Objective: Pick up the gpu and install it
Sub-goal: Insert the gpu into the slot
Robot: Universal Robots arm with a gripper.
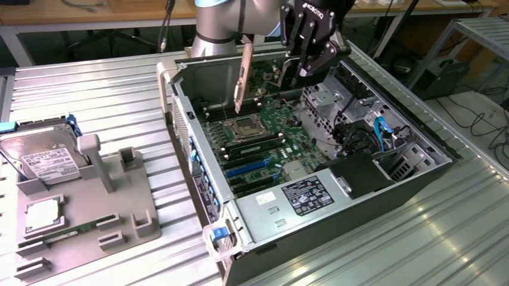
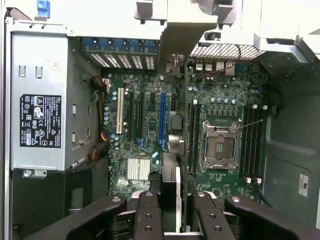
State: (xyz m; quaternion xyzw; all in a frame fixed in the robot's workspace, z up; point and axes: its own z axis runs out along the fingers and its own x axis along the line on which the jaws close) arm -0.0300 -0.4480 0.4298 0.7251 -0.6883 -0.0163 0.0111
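Gripper was clamped on the gpu, held above the open PC case, over the motherboard. Card hung on edge, flat faces vertical, long axis roughly level; the bracket's thin end pointed down toward the CPU socket. Wrist view: card edge-on between fingers

A ribbed, brushed metal tabletop with a dull sheen is seen beneath a matt grey plastic fixture tray. The open computer case is formed of bare sheet metal, and a glossy paper label is borne by its silver power supply box. The thin dark circuit card, edged with a silver metal bracket, is clamped by matt black gripper fingers.
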